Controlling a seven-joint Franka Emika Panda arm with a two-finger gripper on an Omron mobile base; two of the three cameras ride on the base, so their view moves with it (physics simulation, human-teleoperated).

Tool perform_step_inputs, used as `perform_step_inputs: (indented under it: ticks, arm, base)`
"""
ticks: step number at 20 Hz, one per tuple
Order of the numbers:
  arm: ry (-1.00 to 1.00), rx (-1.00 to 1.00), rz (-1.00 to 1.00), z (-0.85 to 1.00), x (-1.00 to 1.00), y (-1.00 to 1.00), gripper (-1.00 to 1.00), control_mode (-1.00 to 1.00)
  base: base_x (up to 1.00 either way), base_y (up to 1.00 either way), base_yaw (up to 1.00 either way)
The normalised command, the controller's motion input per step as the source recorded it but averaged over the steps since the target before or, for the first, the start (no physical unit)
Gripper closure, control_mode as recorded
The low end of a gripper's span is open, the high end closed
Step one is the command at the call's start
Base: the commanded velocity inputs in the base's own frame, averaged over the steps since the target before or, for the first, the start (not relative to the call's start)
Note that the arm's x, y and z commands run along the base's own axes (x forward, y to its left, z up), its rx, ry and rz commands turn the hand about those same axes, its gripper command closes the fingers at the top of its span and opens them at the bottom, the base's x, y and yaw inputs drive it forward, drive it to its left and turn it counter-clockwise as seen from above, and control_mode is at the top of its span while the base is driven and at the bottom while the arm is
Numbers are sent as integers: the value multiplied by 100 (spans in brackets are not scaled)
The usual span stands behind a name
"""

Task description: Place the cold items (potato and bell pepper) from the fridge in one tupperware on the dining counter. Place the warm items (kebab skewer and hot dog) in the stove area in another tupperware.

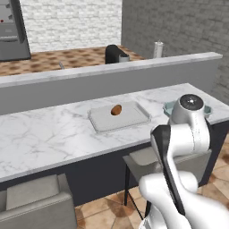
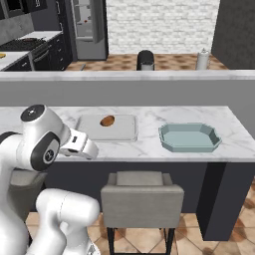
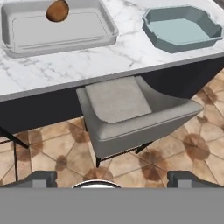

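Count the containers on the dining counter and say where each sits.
2: the flat whitish tray left, holding the potato; the empty teal octagonal container to its right.

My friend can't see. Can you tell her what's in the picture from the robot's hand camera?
A small orange-brown potato lies in a flat whitish rectangular tray on a white marble counter, beside an empty teal octagonal container. Below the counter's edge stands a grey cushioned chair on a brown tiled floor. The open claw holds nothing.
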Motion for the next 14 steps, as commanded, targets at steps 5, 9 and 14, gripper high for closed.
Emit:
perform_step_inputs:
  ticks: [5,9,14]
  arm:
    - [0,0,0,0,0,0,-100,100]
    - [0,0,0,0,0,0,-100,100]
    - [0,0,0,0,0,0,-100,100]
  base:
    - [-27,-37,6]
    - [-47,-62,5]
    - [-15,-80,1]
